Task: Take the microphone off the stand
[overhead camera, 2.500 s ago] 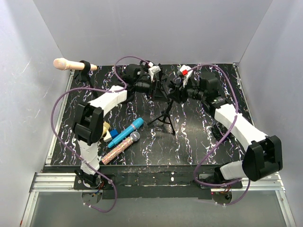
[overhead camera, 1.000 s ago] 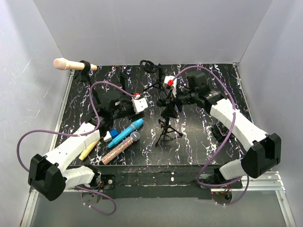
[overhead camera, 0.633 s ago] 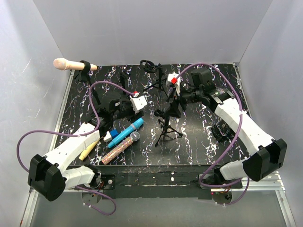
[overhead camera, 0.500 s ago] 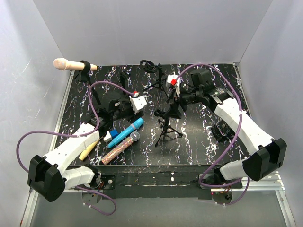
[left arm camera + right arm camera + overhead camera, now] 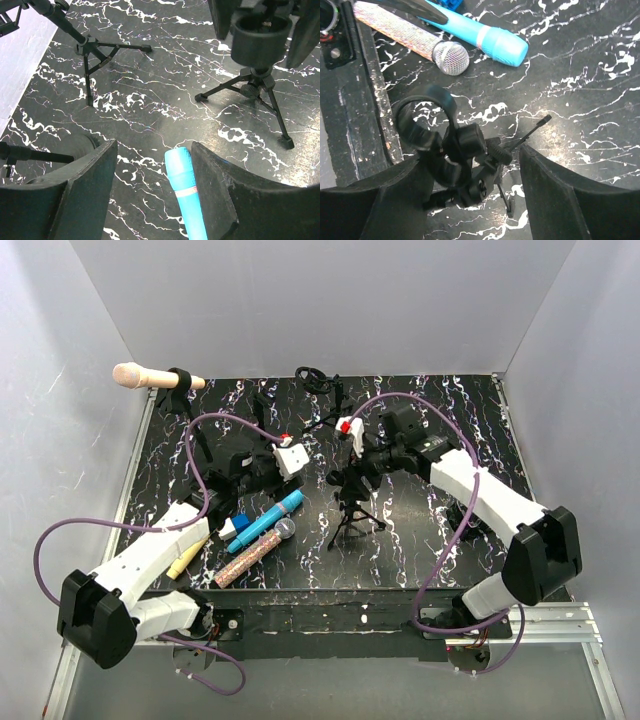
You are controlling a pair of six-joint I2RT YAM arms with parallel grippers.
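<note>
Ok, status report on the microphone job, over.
Left hand open over blue microphone. Right hand open around empty stand clip. Beige microphone in far-left stand, untouched.

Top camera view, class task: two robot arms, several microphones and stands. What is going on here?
The right claw stands open around the empty clip of a small tripod stand. The left claw hangs open over a blue microphone that lies on the table beside a glittery microphone. A peach microphone sits clipped in a second stand at the far left, untouched.
</note>
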